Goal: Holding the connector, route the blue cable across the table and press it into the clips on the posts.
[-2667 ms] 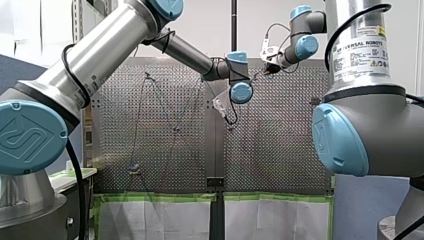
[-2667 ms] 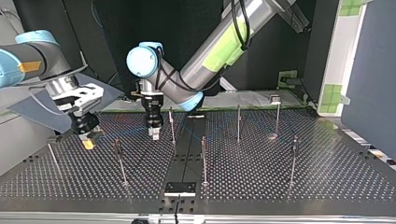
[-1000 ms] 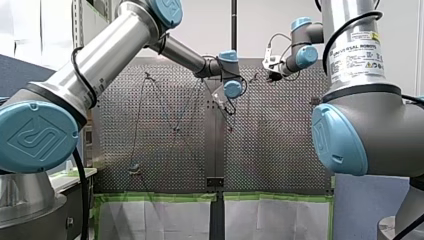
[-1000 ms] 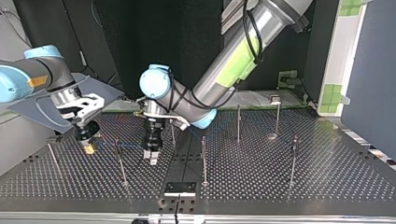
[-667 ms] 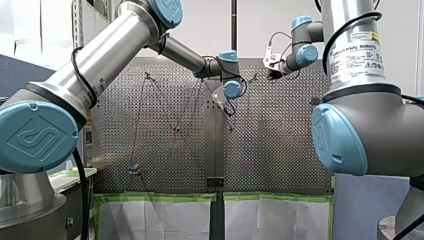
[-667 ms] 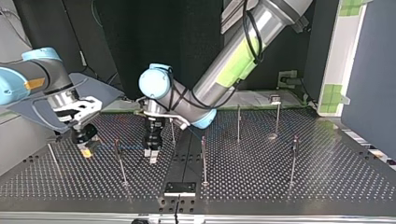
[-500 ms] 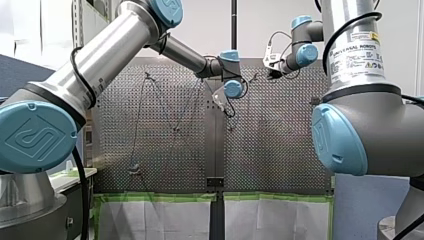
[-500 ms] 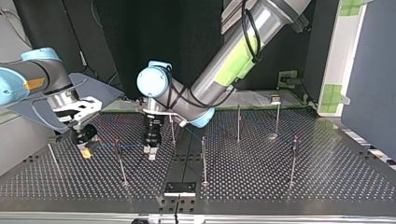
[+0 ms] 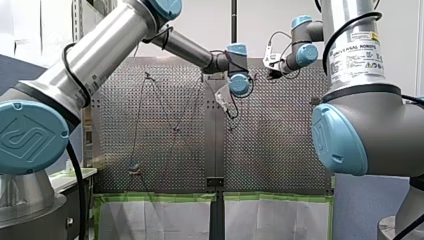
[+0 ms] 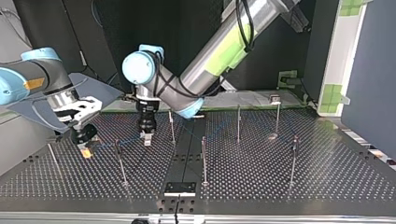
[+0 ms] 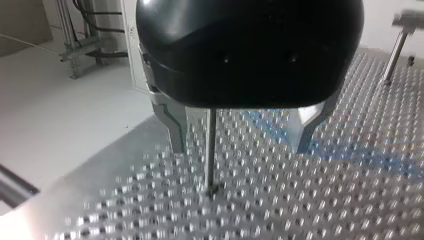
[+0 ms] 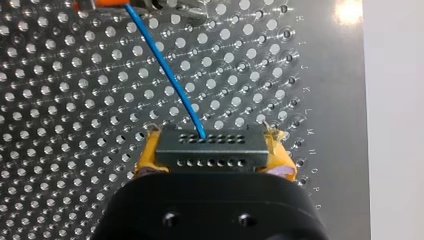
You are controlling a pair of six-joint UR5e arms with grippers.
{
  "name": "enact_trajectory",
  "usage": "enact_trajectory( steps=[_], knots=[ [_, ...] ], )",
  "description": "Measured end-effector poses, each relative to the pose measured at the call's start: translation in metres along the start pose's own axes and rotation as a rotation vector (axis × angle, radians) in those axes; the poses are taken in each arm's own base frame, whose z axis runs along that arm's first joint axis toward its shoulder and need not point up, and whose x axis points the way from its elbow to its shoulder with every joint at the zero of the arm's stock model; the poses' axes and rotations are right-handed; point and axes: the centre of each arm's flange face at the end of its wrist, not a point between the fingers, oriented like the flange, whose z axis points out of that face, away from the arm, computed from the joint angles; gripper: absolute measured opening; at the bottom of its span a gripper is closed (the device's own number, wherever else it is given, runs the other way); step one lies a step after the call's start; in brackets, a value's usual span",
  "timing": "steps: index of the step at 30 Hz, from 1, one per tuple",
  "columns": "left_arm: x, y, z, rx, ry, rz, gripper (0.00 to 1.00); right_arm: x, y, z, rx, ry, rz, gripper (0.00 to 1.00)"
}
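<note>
Perforated metal table (image 10: pixel 280 177), thin posts (image 10: pixel 204 158) upright, black backdrop (image 10: pixel 187 37) behind. Right gripper (image 12: pixel 214 150) yellow pads clamp dark connector (image 12: pixel 210 156) at top view's left; long axis spans pad to pad, blue cable (image 12: pixel 165 65) exits ahead. Left gripper (image 11: pixel 241 145) jaws apart, clear of the posts.

In the front view a pale wall (image 9: pixel 200 15) fills the upper middle, and white sheets (image 9: pixel 155 220) edged with green tape (image 9: pixel 155 197) hang along the bottom. In the top view a black curtain (image 10: pixel 182 28) covers the upper middle and a grey-blue panel (image 10: pixel 373 70) stands at the right.
</note>
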Motion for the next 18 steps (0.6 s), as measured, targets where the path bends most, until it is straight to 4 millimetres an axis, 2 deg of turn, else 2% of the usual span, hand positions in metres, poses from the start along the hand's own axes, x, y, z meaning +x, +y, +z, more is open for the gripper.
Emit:
enact_trajectory(
  steps=[8, 18],
  knots=[
    [-0.008, -0.018, -0.041, 0.012, 0.056, 0.02, 1.0, 0.0, 0.0, 0.0, -0.001, 0.0, 0.0, 0.0],
    [-0.033, -0.034, -0.079, 0.038, 0.015, -0.082, 1.0, 0.0, 0.001, 0.0, -0.002, 0.001, 0.002, 0.0]
  ],
)
